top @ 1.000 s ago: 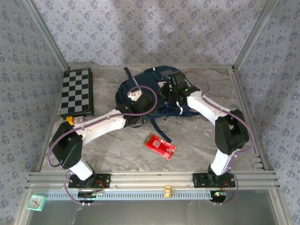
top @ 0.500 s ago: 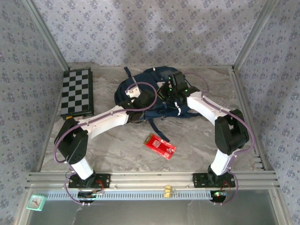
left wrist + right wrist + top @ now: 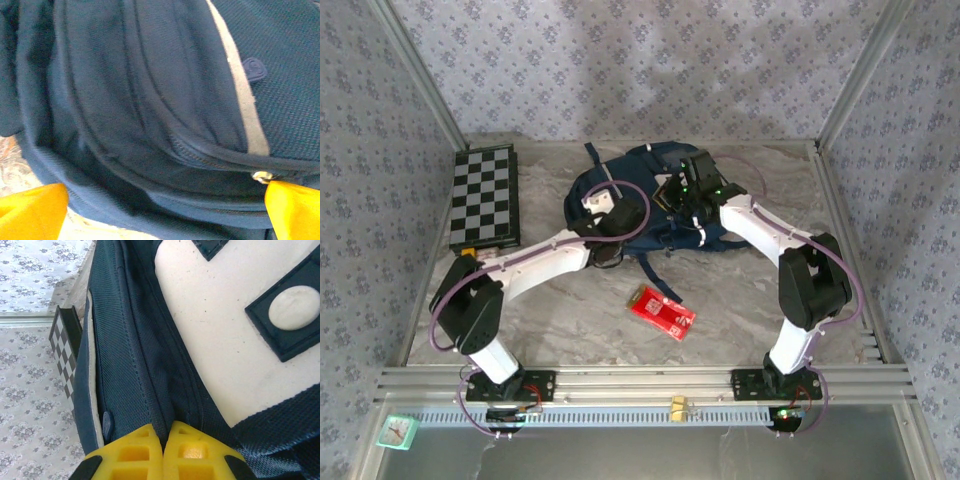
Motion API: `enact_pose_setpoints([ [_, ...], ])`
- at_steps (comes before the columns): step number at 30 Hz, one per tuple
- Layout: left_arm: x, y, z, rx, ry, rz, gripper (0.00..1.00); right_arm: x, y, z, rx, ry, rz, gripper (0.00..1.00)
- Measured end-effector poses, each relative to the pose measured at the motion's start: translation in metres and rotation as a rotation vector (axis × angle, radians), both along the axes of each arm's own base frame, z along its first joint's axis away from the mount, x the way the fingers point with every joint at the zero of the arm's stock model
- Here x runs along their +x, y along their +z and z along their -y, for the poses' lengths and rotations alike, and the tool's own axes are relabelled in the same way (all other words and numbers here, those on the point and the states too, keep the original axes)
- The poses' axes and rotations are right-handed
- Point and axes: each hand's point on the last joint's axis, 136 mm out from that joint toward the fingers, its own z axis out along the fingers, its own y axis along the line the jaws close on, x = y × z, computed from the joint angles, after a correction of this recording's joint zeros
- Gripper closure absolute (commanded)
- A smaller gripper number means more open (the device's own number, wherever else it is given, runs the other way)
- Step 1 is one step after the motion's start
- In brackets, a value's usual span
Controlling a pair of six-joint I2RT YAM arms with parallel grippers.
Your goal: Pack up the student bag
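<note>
Navy bag (image 3: pixel 642 165) under your arms, left gripper (image 3: pixel 162 210) wide open over it, right gripper (image 3: pixel 162 452) shut at its seam.

Robot test booth: aluminium frame (image 3: pixel 640 381), floral-papered wall panels (image 3: pixel 620 70), marble-look tabletop (image 3: pixel 740 290).

Floral-papered walls (image 3: pixel 620 60), marbled tabletop (image 3: pixel 740 300).

A large navy fabric backpack (image 3: pixel 638 165) is filling upper centre, a checkered black-and-white board (image 3: pixel 485 196) is lining the left edge, a flat red packet (image 3: pixel 662 311) is lying below centre, and the grey marble tabletop (image 3: pixel 735 300) is lying open at lower right.
</note>
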Motion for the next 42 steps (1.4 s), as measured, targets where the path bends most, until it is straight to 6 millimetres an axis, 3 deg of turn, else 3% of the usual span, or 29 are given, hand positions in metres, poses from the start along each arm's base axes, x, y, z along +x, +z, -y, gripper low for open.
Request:
enact_pose_setpoints([
  [6,-0.006,0.006,-0.010,0.015,0.003,-0.009,0.00,0.003,0.008,-0.002,0.008,0.000,0.015,1.00],
  [18,0.002,0.029,0.014,-0.065,-0.037,0.057,0.03,0.004,0.009,-0.002,0.016,-0.007,0.012,1.00],
  [30,0.000,0.025,0.030,-0.004,-0.156,0.027,0.41,0.004,0.009,-0.002,0.016,-0.007,0.012,1.00],
  [37,0.006,0.007,0.043,0.050,-0.233,-0.031,0.51,0.004,0.009,-0.002,0.016,-0.008,0.012,1.00],
  [42,0.012,-0.001,0.042,0.065,-0.229,-0.064,0.60,0.004,0.009,-0.002,0.016,-0.009,0.012,1.00],
])
